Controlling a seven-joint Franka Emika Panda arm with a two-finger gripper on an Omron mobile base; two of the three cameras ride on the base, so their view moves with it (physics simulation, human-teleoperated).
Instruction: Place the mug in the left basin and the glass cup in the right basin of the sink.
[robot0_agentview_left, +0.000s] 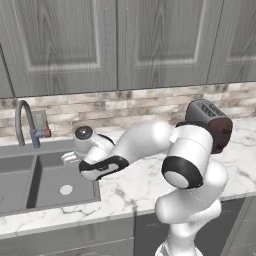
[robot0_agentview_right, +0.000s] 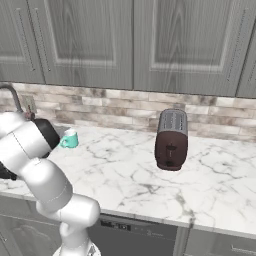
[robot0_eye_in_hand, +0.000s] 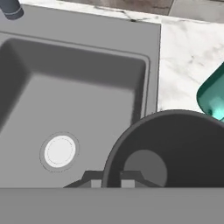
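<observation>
The glass cup (robot0_eye_in_hand: 175, 148), a dark tumbler, looms close in the hand view, seen from above into its open mouth. My gripper (robot0_eye_in_hand: 110, 180) is shut on its rim, one fingertip on each side of the wall. It hangs over the right edge of the sink's (robot0_eye_in_hand: 87, 30) right basin, whose pale drain (robot0_eye_in_hand: 59, 151) lies below and to the left. In the left base view my gripper (robot0_agentview_left: 70, 159) hovers above the right basin (robot0_agentview_left: 60, 180). The teal mug (robot0_agentview_right: 70, 139) stands on the counter just right of the sink and also shows as the mug (robot0_eye_in_hand: 213, 97).
A curved grey faucet (robot0_agentview_left: 22, 120) rises behind the sink. A dark toaster (robot0_agentview_right: 171, 140) stands on the marble counter to the right. The left basin (robot0_agentview_left: 12, 185) lies beyond the dividing ridge. Grey cabinets hang overhead.
</observation>
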